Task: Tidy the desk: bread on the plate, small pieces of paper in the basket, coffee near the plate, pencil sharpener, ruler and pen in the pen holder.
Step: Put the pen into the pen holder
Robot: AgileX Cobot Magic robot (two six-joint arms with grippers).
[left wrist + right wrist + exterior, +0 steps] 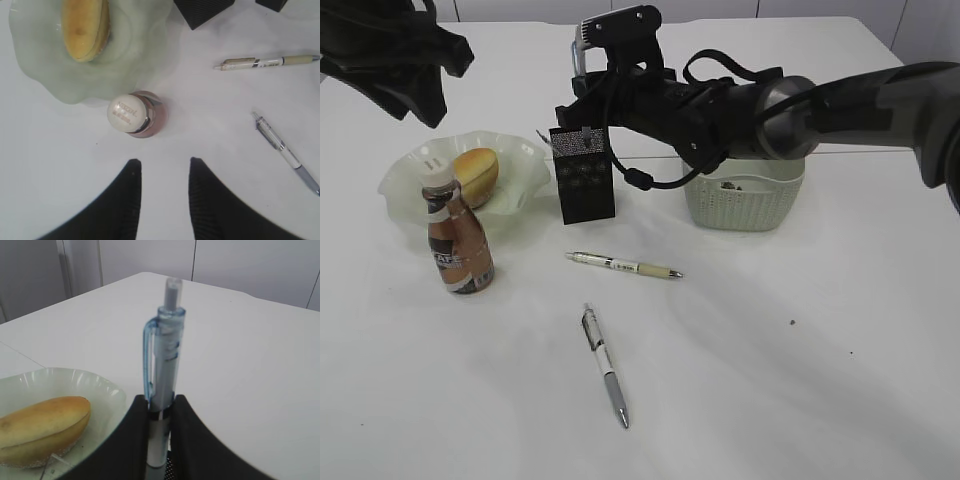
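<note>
The right gripper [160, 412] pinches a blue-clipped pen [164, 360] upright, tip down, over the pen holder [584, 175] behind the desk's [770, 400] middle, apparently so it drops straight in, while the left gripper [165, 172] hangs open and empty over the coffee [134, 114].

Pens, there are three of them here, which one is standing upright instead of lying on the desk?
The clear blue pen, upright in the right gripper over the pen holder. The beige pen and grey-tipped pen lie flat.
</note>
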